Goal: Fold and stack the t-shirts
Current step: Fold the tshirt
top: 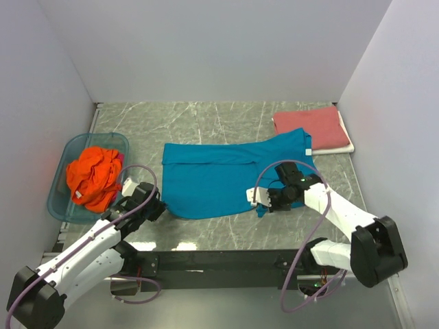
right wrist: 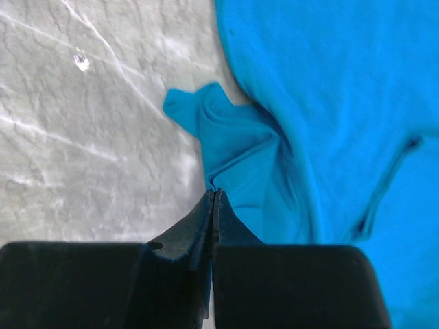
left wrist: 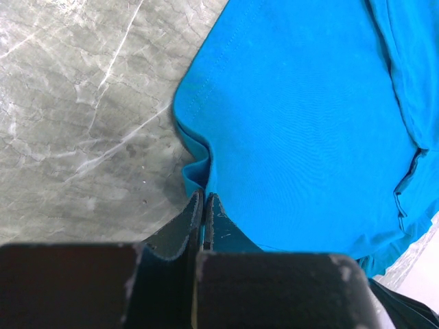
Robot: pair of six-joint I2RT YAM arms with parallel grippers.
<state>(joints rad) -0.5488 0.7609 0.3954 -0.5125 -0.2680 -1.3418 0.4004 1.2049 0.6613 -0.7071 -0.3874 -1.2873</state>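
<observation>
Lying partly folded, teal t-shirt (top: 219, 181), smooth middle, near corners bunched

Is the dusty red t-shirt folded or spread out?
Folded. The dusty red t-shirt lies at the back right as a compact rectangle with no sleeves showing, unlike the teal t-shirt only partly folded mid-table.

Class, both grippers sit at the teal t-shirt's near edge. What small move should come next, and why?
Probably a small lift with both at once: the left gripper and right gripper are each shut on a near corner of the teal t-shirt, which lies partly folded on the table.
</observation>
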